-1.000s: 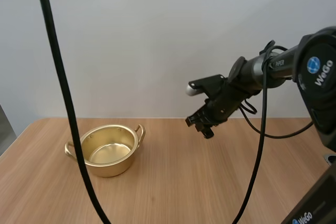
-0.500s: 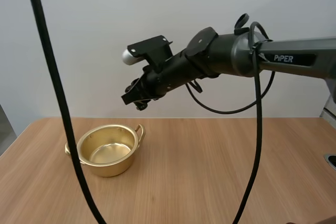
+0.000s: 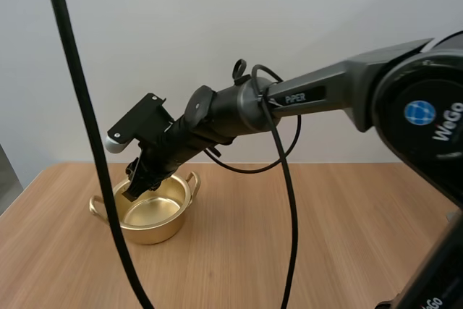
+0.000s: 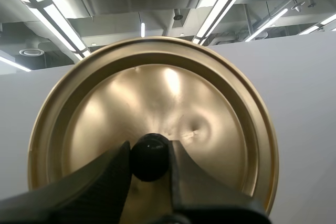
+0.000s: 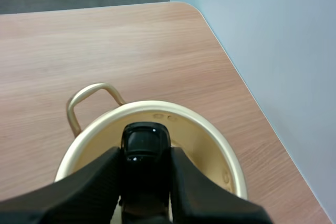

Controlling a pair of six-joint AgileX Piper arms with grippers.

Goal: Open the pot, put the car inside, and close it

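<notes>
The golden pot point(image 3: 148, 211) stands open on the table at the left, its inside bare. My right gripper point(image 3: 134, 189) reaches across and hangs just over the pot's rim, shut on a small black car point(image 5: 144, 145) pinched between its tips above the pot point(image 5: 205, 140). My left gripper point(image 4: 149, 157) is shut on the black knob point(image 4: 149, 156) of the golden lid point(image 4: 210, 108), which it holds up in the air with its top face toward the camera.
The wooden table point(image 3: 289, 251) stretches bare to the right of the pot and in front of it. The table's rounded far corner point(image 5: 189, 9) lies close behind the pot, next to a pale wall.
My right arm has swung from the right side of the table leftward, bringing the car from mid-air to just over the pot.
</notes>
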